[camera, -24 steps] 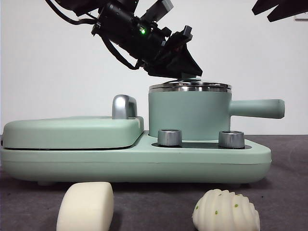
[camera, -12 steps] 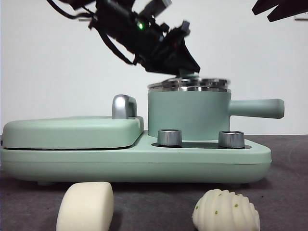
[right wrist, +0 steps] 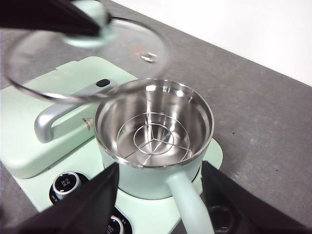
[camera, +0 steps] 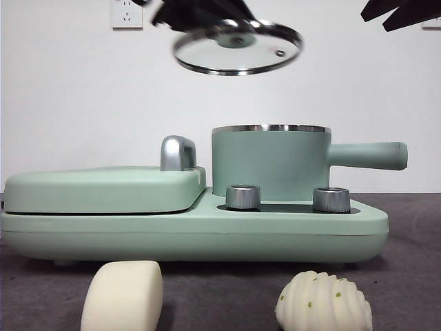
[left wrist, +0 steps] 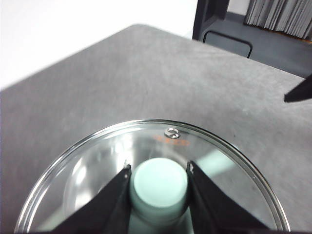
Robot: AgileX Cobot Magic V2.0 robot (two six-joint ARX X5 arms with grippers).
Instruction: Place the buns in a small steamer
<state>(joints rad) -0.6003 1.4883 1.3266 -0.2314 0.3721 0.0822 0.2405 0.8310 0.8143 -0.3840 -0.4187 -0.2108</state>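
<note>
My left claw is clamped on the green knob of the glass lid, held high above the small steamer and a little toward the griddle section. The steamer stands uncovered, a wire rack inside. My right claw hangs above it, jaws apart. On the table in front of the steamer's base lie both buns, smooth and ridged.

Two tools: left tool with matte black, wedge-shaped jaws tapering to narrow tips; right tool with broad, flat, plain black jaws, unmarked.
</note>
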